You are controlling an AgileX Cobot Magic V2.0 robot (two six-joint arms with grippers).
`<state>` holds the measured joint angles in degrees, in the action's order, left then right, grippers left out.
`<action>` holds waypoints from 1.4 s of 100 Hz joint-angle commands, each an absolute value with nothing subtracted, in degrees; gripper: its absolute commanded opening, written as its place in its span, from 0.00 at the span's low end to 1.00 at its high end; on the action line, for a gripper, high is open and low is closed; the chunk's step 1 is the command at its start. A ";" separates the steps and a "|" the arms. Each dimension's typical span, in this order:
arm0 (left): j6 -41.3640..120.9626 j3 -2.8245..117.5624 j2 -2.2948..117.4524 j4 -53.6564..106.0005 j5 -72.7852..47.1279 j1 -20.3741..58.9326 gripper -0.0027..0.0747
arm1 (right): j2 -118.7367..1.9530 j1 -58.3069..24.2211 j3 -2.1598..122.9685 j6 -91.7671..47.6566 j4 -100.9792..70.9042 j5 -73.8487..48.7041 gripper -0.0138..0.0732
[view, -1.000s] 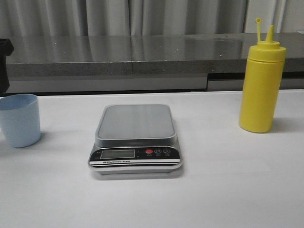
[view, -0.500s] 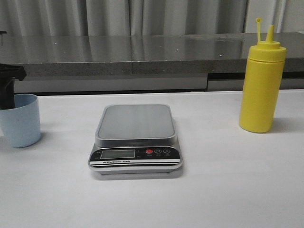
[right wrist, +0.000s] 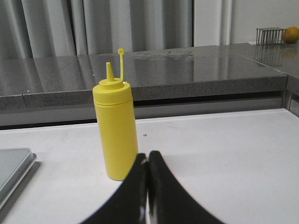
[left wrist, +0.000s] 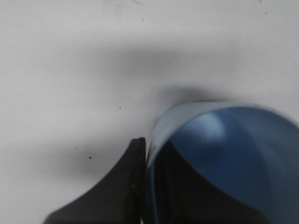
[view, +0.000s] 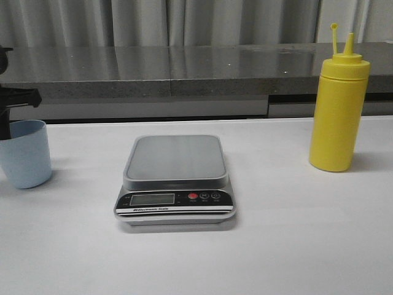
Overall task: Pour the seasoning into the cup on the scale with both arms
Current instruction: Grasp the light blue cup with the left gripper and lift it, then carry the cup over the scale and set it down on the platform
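Straddling the pale blue cup's (view: pixel 24 153) rim — left hand (left wrist: pixel 140 186).

The pale blue cup (view: pixel 24 153) stands upright at the far left of the white tabletop (view: pixel 288 233), well apart from the scale (view: pixel 175 180), its rim pinched by the left pincer (view: pixel 12 120) with one finger (left wrist: pixel 112 191) outside the wall and one inside. The silver-grey scale sits at the centre, platform bare, black display strip facing front. The tall yellow seasoning bottle (view: pixel 338 104) stands upright at the right, cap stalk raised beside its cone nozzle.
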<state>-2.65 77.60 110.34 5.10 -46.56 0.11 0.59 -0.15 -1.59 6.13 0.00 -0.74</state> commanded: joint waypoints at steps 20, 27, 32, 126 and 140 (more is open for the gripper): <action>1.08 84.58 107.23 5.70 -54.45 1.51 0.01 | 1.87 0.03 -0.56 6.19 0.34 3.72 0.08; 1.54 87.98 107.25 5.70 -56.67 3.19 0.01 | 1.87 0.03 -0.56 6.19 0.34 3.72 0.08; 1.54 90.52 107.25 5.70 -57.23 4.53 0.01 | 1.87 0.03 -0.56 6.19 0.34 3.72 0.08; 1.29 103.57 114.22 4.35 -56.45 29.19 0.01 | 1.87 0.03 -0.56 6.19 0.34 3.72 0.08; 1.29 103.57 114.36 4.35 -56.45 29.10 0.02 | 1.87 0.03 -0.56 6.19 0.34 3.72 0.08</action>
